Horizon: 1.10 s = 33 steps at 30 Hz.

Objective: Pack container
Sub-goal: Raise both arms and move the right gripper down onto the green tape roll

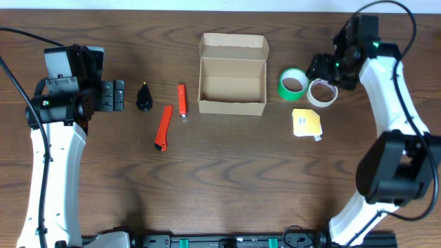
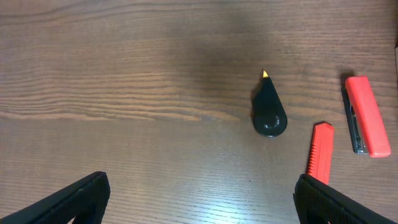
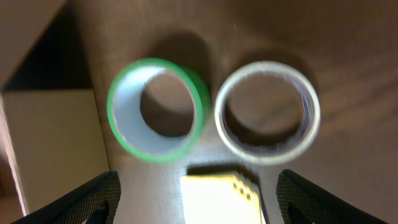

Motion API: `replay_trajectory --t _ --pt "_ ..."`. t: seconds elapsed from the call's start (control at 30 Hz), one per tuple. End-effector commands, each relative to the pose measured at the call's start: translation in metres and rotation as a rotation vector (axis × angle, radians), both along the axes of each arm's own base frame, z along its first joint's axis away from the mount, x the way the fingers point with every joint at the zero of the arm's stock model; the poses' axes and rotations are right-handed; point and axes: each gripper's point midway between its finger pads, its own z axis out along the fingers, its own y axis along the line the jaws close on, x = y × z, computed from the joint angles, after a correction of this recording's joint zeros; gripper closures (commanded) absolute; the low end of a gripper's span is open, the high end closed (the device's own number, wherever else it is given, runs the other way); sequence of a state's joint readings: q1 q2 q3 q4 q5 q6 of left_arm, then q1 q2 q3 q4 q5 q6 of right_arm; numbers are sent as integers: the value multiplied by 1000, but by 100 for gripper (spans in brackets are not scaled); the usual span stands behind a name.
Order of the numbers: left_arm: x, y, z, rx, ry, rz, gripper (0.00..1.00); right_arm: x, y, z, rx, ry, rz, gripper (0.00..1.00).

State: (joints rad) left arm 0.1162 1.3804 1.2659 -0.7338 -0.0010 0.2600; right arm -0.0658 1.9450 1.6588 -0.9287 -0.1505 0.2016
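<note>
Held left gripper point(image 2: 202, 183) and right gripper point(image 3: 198, 180) wide and empty, the latter above green tape roll point(image 3: 127, 134) and white tape roll point(image 3: 310, 109) beside open cardboard box point(image 1: 232, 105).

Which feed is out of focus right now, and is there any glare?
Right wrist view: blurred, the green tape roll, white tape roll and yellow pad all soft-edged; left wrist view: sharp, the black cone crisp; overhead view: sharp, evenly lit, no strong glare on the box.

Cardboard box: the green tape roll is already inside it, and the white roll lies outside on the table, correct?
No. The overhead view shows the green tape roll outside the cardboard box too, on the table beside the white roll; the box is empty.
</note>
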Motion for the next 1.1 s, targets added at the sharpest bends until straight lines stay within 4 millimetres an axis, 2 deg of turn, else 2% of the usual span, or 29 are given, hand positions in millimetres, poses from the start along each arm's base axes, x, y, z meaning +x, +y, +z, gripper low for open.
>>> replay_trajectory --t 0.0,0.23,0.5,0.83,1.07 --pt "3 3 7 15 -13 1 5 16 13 -4 -69 -3 20 18" --pt "3 3 7 15 -13 1 5 32 28 -23 -207 -2 82 15" --pt "3 3 7 15 -13 1 5 39 25 -46 -227 20 77 15" --pt "3 3 7 15 -13 1 5 51 21 -58 -243 -5 64 18" --pt "3 3 7 15 -13 1 5 51 22 -78 -244 26 68 29"
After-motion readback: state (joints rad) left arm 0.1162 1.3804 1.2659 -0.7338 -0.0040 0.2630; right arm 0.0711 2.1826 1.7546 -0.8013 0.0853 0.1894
